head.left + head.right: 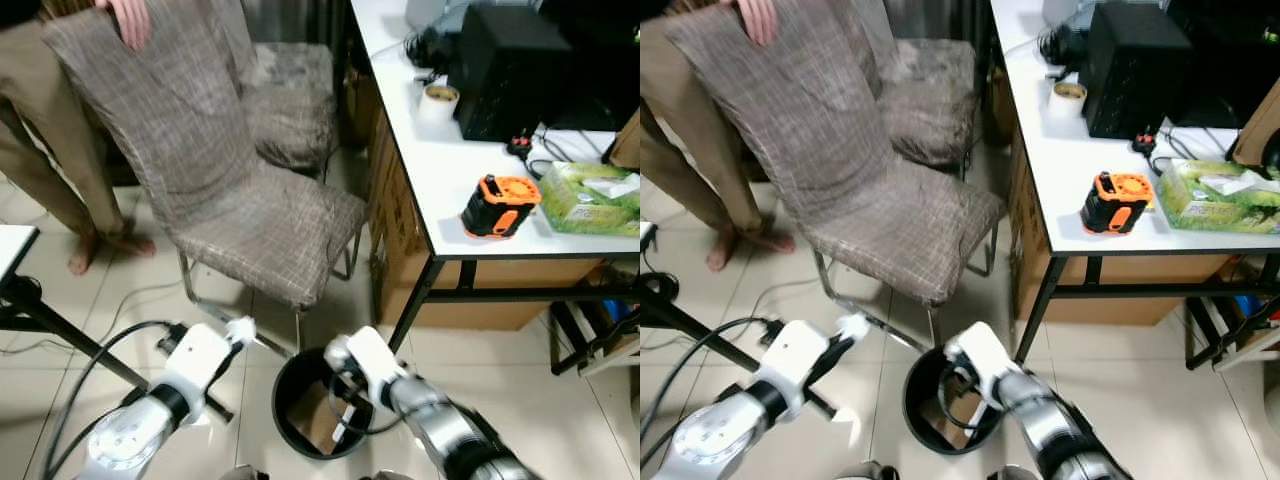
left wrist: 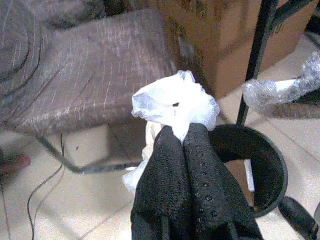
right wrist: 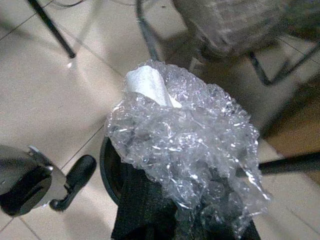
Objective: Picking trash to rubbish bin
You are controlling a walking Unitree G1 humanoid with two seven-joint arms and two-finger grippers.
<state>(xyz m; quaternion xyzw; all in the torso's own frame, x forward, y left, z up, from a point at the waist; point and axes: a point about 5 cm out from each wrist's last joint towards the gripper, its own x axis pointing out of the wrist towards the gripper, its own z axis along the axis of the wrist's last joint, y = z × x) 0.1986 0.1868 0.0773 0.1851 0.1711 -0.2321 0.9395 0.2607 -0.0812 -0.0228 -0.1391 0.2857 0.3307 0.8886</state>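
The left claw [image 2: 182,137] is closed on a white tissue [image 2: 172,102], held just beside the black bin [image 1: 310,405] on the floor. The right claw [image 3: 185,220] grips a wad of bubble wrap [image 3: 187,145] over the bin's rim. A chair [image 1: 250,215] stands behind the bin, beside the surface [image 1: 440,170].

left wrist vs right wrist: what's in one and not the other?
Left wrist view alone: the left gripper shut on a white crumpled tissue, plus a grey fabric chair and a cardboard box. Both: the wad of bubble wrap in the right gripper, the black rubbish bin, the tiled floor and black table legs.
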